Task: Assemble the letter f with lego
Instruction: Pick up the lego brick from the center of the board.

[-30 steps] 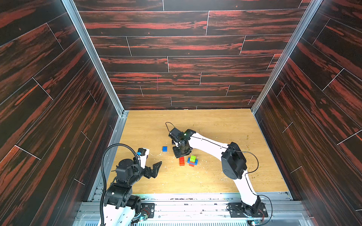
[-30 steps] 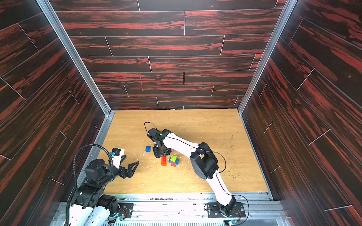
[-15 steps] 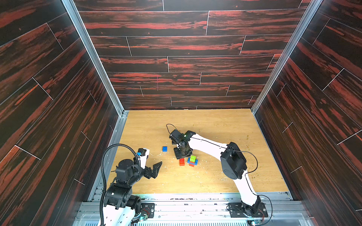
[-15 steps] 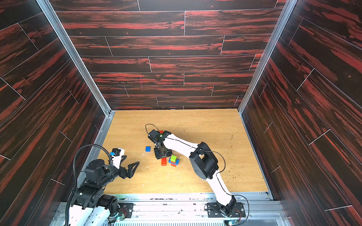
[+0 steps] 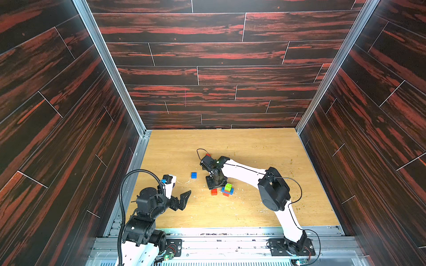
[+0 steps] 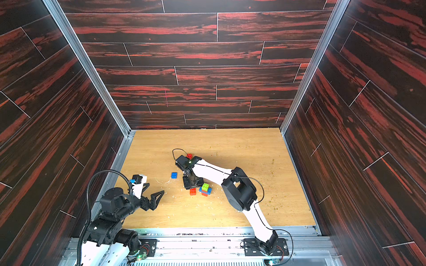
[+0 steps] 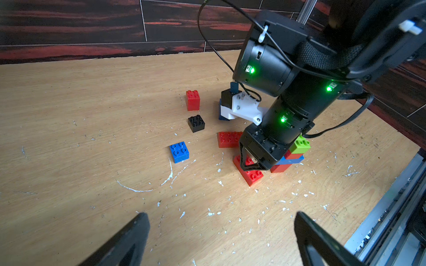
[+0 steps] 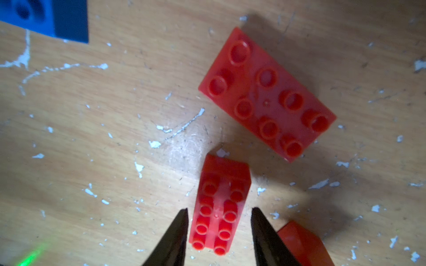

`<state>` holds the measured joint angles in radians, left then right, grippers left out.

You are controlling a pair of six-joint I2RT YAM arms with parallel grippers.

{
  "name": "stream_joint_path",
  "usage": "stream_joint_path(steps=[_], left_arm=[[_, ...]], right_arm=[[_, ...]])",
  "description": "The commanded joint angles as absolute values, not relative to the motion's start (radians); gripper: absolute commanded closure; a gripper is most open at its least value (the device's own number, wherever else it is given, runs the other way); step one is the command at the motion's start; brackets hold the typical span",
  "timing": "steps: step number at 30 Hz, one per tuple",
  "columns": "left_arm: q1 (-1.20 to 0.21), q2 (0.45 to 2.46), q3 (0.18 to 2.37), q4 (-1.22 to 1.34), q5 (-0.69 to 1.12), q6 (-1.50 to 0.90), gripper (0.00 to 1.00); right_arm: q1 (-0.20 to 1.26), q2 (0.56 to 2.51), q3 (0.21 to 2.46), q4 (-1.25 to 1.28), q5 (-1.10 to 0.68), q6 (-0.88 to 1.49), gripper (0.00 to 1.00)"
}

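Observation:
My right gripper [image 8: 219, 211] points straight down, open, its jaws either side of a red oblong lego brick [image 8: 220, 207] lying on the table, with a visible gap on one side. That brick [image 5: 214, 191] shows in both top views just below the gripper [image 5: 214, 184]. Close by lie a second red oblong brick [image 8: 267, 94], a stack topped by a lime green brick [image 7: 299, 145], a blue square brick [image 7: 179, 152], a black brick [image 7: 196, 123] and a tall red brick [image 7: 192, 100]. My left gripper [image 7: 221, 216] hovers wide open near the front left, holding nothing.
The wooden table [image 5: 265, 156] is walled by dark panels on three sides, with a metal rail [image 5: 207, 232] along the front. The right arm [image 5: 239, 170] reaches across the middle above the bricks. White scuffs and crumbs speckle the wood.
The right gripper's jaws have spread slightly around the red brick. The stack topped by the lime green brick has shifted slightly to the right; the left arm and the other bricks in view have not moved.

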<state>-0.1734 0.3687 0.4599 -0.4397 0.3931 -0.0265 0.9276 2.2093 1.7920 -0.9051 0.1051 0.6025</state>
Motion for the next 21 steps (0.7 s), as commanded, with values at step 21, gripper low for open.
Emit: stream_joint_path(steps=[21], left_arm=[[-0.178, 0.357, 0.452, -0.434, 0.397, -0.029, 0.0]], right_arm=[[0.937, 2.297, 1.862, -0.943, 0.086, 0.577, 0.53]])
